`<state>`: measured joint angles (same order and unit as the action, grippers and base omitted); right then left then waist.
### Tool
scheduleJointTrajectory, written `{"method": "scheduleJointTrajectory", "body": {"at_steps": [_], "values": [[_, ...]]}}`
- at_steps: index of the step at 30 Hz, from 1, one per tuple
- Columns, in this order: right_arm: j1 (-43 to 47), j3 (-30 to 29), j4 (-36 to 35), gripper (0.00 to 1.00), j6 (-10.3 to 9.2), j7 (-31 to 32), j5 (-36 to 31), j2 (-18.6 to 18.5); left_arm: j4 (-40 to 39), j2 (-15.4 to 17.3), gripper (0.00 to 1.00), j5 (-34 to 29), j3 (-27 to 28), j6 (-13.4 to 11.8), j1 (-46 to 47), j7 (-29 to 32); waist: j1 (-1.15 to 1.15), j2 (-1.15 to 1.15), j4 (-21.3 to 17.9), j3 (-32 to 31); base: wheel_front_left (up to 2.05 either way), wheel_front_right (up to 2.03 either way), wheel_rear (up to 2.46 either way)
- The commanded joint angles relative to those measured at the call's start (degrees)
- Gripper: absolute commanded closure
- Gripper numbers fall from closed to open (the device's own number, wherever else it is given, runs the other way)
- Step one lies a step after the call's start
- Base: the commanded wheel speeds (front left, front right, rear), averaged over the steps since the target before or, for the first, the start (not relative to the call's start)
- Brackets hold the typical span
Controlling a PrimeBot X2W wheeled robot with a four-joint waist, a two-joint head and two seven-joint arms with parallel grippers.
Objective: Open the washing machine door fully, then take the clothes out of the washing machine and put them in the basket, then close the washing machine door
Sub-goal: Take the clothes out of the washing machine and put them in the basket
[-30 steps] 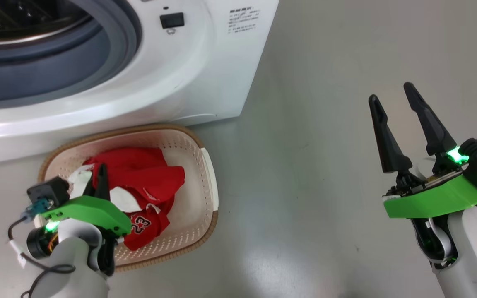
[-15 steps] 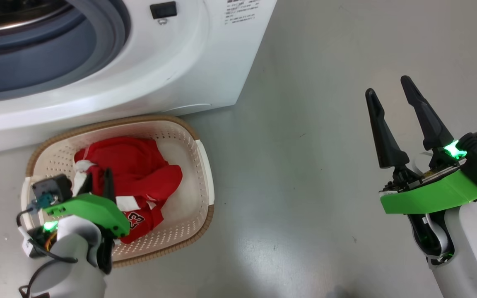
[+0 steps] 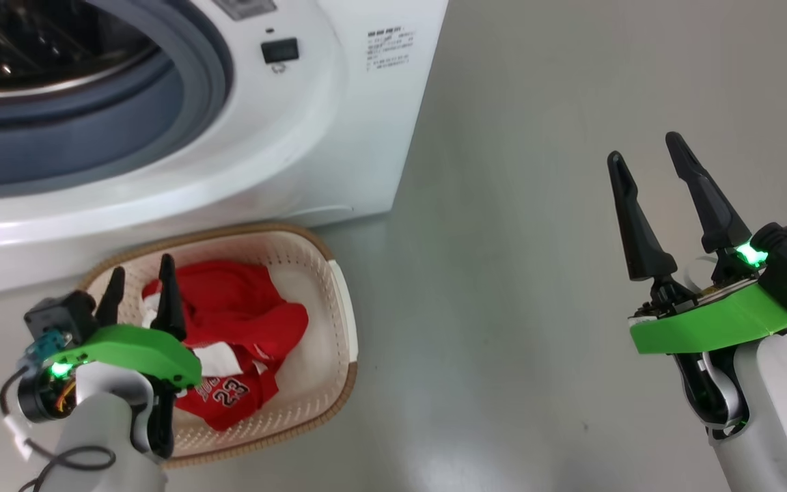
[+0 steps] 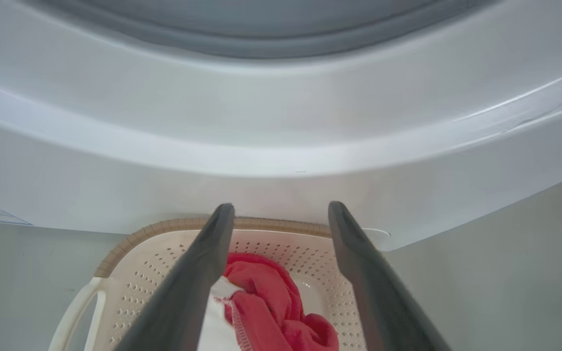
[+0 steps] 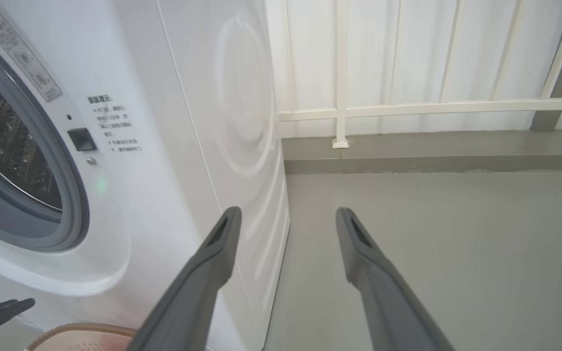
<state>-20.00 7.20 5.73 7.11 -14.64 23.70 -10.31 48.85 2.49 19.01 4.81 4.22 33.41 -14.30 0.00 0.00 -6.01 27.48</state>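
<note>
The two long dark fingers (image 3: pixel 169 301) of our left gripper (image 3: pixel 139 270) stand spread wide, released, with nothing clamped between them; they point toward the far side and hang over the far left part of the small cream-white perforated plastic basket with the brown woven-look rim (image 3: pixel 318 369); we cannot tell whether their tips touch anything beneath. The clothes (image 3: pixel 243 314), small red garments, lie heaped inside that basket, toward its left and middle; a red basketball jersey with a white number 23 (image 3: pixel 233 395) sits at the near side of the heap, and a white cloth piece (image 3: pixel 219 357) shows just beside it, partly under our left wrist. The basket rests on the smooth grey floor (image 3: pixel 537 287), its far rim just beside the foot of the big white front-loading washing machine (image 3: pixel 339 137); in our left wrist view the machine's curved white front rises beyond the spread fingers, with red cloth low between them. The machine's round mouth gapes open; we see its grey rubber ring (image 3: pixel 199 82) and, inside, the perforated steel drum (image 5: pixel 12 141); a small black rectangular latch slot (image 3: pixel 279 50) sits on the front panel to the right of the ring. Our right gripper (image 3: pixel 645 152) is well apart on the right, above the floor; its fingers likewise stand parted and hold nothing; in our right wrist view they point past the machine's right corner toward a white panelled wall (image 5: pixel 408 58) at the far side.
</note>
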Motion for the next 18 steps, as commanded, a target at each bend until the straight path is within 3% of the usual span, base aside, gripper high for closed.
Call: {"method": "scheduleJointTrajectory", "body": {"at_steps": [1,18], "values": [[1.89,0.55,-1.02,0.0,0.37,-0.36,-0.63,0.01,-2.9,1.13,0.0,-0.81,1.89,0.84,-2.5,-0.7,0.0,0.0,0.41,-2.81,0.0,0.0,0.0],[5.15,-1.08,-0.03,0.0,0.37,-0.36,-2.35,0.7,-26.75,0.41,0.0,-2.07,2.74,2.27,-13.96,-0.7,0.0,0.0,0.84,-11.67,0.0,0.0,0.0]]}}
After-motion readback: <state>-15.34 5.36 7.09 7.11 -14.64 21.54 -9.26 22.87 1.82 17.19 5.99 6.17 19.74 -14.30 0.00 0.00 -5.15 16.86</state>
